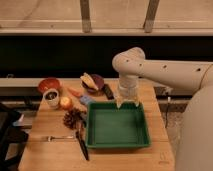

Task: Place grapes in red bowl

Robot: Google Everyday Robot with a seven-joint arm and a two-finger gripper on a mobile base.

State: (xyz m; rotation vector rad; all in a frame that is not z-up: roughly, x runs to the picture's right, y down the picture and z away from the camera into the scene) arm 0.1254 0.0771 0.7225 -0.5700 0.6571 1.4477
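Observation:
The grapes [71,118], a dark bumpy cluster, lie on the wooden table just left of the green tray [118,144]. At the table's far left corner sits the red bowl [49,84], with nothing visible inside it. My gripper [128,104] hangs from the white arm over the tray's far edge, pointing down, well to the right of the grapes and the bowl. Its fingers stand apart and hold nothing.
Between bowl and grapes stand a white cup [51,97] and an orange fruit [65,103]. A maroon plate with yellowish food [92,81], a carrot [75,92], a blue item [86,100] and a dark block [108,91] lie farther back. A fork [56,137] and black utensil [81,141] lie in front.

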